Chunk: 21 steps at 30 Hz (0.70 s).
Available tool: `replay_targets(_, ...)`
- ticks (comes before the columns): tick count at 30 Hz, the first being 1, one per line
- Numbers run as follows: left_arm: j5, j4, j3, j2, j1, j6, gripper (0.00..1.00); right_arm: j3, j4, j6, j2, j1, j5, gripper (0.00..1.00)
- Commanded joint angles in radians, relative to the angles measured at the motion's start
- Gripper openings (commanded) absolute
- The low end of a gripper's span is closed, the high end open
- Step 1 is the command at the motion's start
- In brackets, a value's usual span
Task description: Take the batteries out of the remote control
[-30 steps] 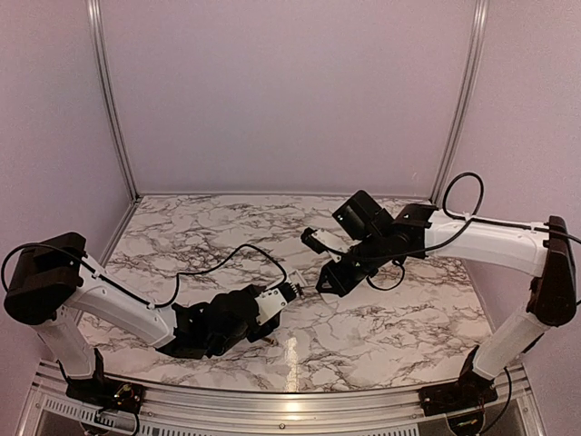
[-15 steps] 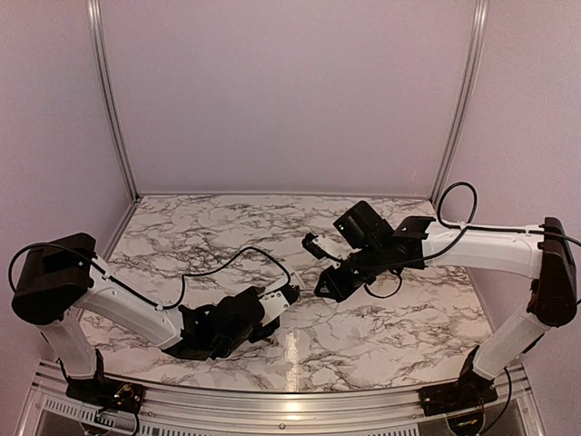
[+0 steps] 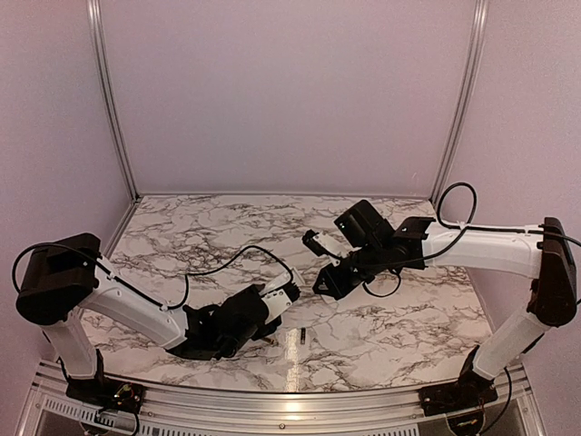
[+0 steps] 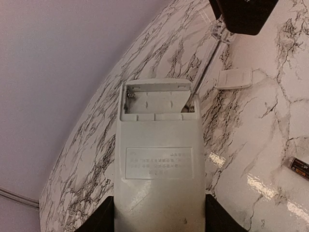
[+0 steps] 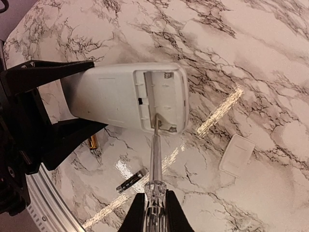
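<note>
My left gripper is shut on the white remote control, held back-side up just above the table. Its battery compartment is uncovered and holds no cells. My right gripper is shut on a clear-handled screwdriver, whose tip sits inside the compartment at the end of the remote control. The dark battery lies on the marble below the remote and shows as the dark battery in the top view. The gold-brown battery lies beside the left gripper's finger, half hidden by it.
The white battery cover lies flat on the marble to the right of the remote, seen as the cover past the remote's far end. The table's metal front rail runs in front of the dark battery. Both arms meet near the table's middle.
The dark battery now lies on the marble in front of the left gripper; it was not visible there before. The left gripper has shifted slightly, and the right has edged in toward the remote.
</note>
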Motion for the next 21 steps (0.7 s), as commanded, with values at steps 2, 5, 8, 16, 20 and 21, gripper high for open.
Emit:
replay_targets(2,-0.028,0.032,0.025,0.011,0.003,-0.003,0.0,-0.009,-0.001,0.018,-0.004,-0.004,0.025,0.0)
replay_targets(5,-0.016,0.028,0.025,0.006,0.012,-0.018,0.0,-0.009,-0.001,0.029,-0.036,-0.004,0.041,0.0)
replay_targets(8,-0.005,0.018,0.026,0.0,0.024,-0.038,0.0,-0.009,-0.004,0.043,-0.091,-0.004,0.072,0.0)
replay_targets(16,0.035,-0.016,0.018,-0.055,0.059,-0.115,0.0,-0.051,0.008,0.081,-0.23,-0.004,0.177,0.0)
replay_targets(20,0.036,-0.04,0.023,-0.077,0.08,-0.164,0.0,-0.085,0.015,0.132,-0.279,-0.004,0.329,0.0)
replay_targets(21,0.037,-0.046,0.023,-0.084,0.086,-0.179,0.0,-0.096,0.016,0.146,-0.288,-0.004,0.372,0.0)
